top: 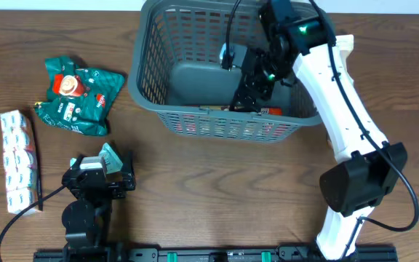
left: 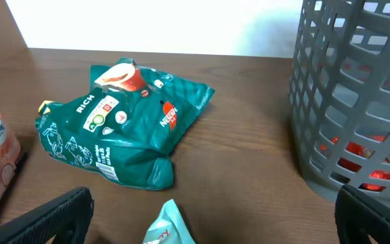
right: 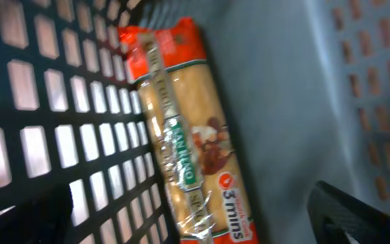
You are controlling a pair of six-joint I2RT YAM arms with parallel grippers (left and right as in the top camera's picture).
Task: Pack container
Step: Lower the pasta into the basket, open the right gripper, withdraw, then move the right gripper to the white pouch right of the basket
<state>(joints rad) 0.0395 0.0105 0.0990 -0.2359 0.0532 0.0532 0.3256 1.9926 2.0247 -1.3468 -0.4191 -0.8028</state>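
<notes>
Orange pasta pack (right: 193, 146) lies inside basket (top: 151, 73); right gripper (right: 191, 217) over it, jaws spread. Withdraw straight upward, clearing the rim.

- The inside of the container (right: 283, 95) is seen: a dark slotted wall from 8 to 11 o'clock, a bare grey floor at the centre, and a second slotted wall, blurred, at 3 o'clock.
- A long packet (right: 185, 135), clear-wrapped with pale yellow contents and orange-red ends, is laid on the floor, stretched from 11 o'clock down to 6 o'clock along the foot of the dark wall.
- A green band is printed along it, and "3 mins" is read at its 6 o'clock end.
- The jaws are seen wide apart: one dark finger (right: 361, 217) is shown at 5 o'clock, clear of the packet.
</notes>
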